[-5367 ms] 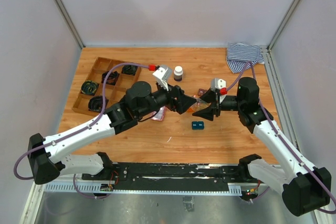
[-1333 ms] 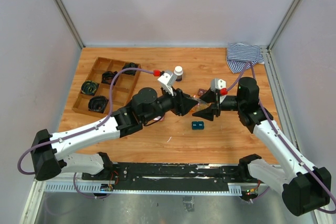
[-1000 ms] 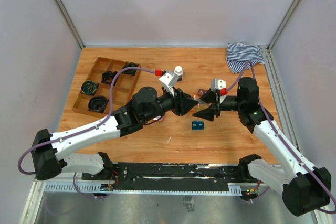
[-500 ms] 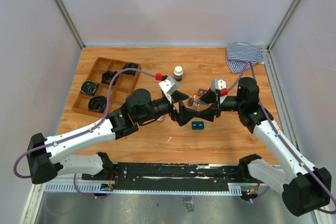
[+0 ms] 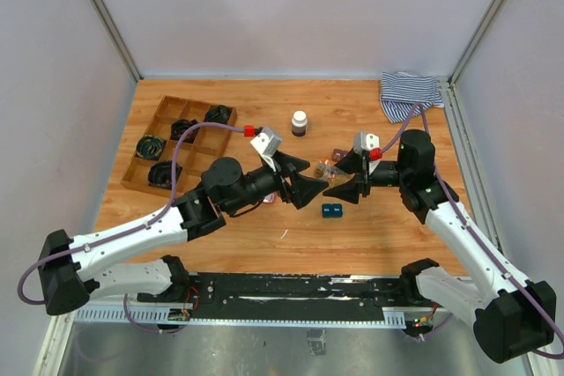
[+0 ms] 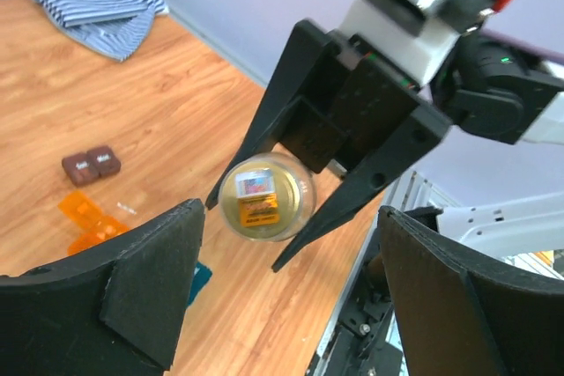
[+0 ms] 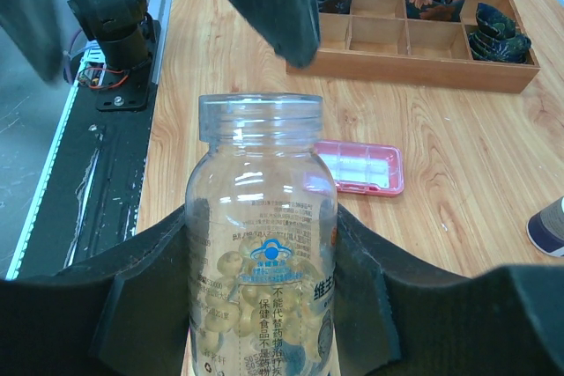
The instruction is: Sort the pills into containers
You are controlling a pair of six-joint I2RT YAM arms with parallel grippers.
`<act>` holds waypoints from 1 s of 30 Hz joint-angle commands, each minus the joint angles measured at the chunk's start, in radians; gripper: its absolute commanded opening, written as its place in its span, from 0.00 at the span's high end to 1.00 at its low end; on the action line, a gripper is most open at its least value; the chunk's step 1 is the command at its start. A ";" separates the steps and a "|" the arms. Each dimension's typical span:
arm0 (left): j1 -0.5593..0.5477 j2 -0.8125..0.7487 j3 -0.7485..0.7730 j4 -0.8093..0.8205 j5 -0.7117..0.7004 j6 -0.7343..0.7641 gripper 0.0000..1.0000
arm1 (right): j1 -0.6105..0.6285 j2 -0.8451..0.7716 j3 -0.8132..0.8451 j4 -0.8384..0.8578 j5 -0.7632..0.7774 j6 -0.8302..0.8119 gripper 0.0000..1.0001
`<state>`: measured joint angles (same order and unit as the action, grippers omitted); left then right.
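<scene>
Centrally: pills, pale yellow, inside a clear bottle (image 7: 260,182); clear cap still on the neck.
- Bottle: raised off the bench (image 5: 256,99), lying level, mouth toward the left arm.
- Right claw (image 7: 261,235): clamped round the bottle's body, probably so the bottle can be tipped over a case.
- Left claw (image 5: 315,177): fingers spread wide, empty, facing the bottle's mouth with a gap between.
- Containers, all on the bench:
  - pink case (image 7: 359,167), beyond the bottle mouth;
  - orange case (image 6: 88,217) and brown case (image 6: 92,165), near each other;
  - teal case (image 5: 332,210), toward the near edge.
- Progress: no pills seen outside the bottle; sorting judged not yet begun.
- Outlying: small white-capped bottle (image 5: 300,122); wooden tray (image 5: 173,109) with black coils; striped cloth (image 5: 410,90), far right corner.
</scene>
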<state>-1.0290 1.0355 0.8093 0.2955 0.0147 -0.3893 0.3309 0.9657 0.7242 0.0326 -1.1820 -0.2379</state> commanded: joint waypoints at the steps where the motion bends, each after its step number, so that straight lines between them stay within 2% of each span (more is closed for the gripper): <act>1: 0.005 0.050 0.026 0.002 -0.055 -0.036 0.17 | -0.029 -0.005 0.015 0.022 0.001 0.002 0.99; 8: 0.004 0.111 0.079 -0.022 -0.056 -0.037 0.34 | -0.030 -0.007 0.016 0.021 0.001 0.002 1.00; 16: 0.005 0.125 0.094 -0.015 -0.046 -0.037 0.37 | -0.032 -0.010 0.016 0.021 -0.002 0.002 0.99; 24: 0.005 0.152 0.119 -0.037 -0.028 -0.020 0.53 | -0.032 -0.012 0.017 0.022 -0.002 0.002 0.99; 27: 0.005 0.161 0.123 -0.040 -0.011 -0.017 0.57 | -0.033 -0.013 0.016 0.021 -0.003 0.002 0.99; 30: 0.004 0.162 0.125 -0.043 -0.001 -0.016 0.57 | -0.032 -0.013 0.016 0.022 -0.001 0.002 0.98</act>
<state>-1.0241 1.1870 0.9016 0.2478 -0.0174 -0.4221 0.3153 0.9649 0.7242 0.0322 -1.1778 -0.2382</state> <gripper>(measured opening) 0.469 0.536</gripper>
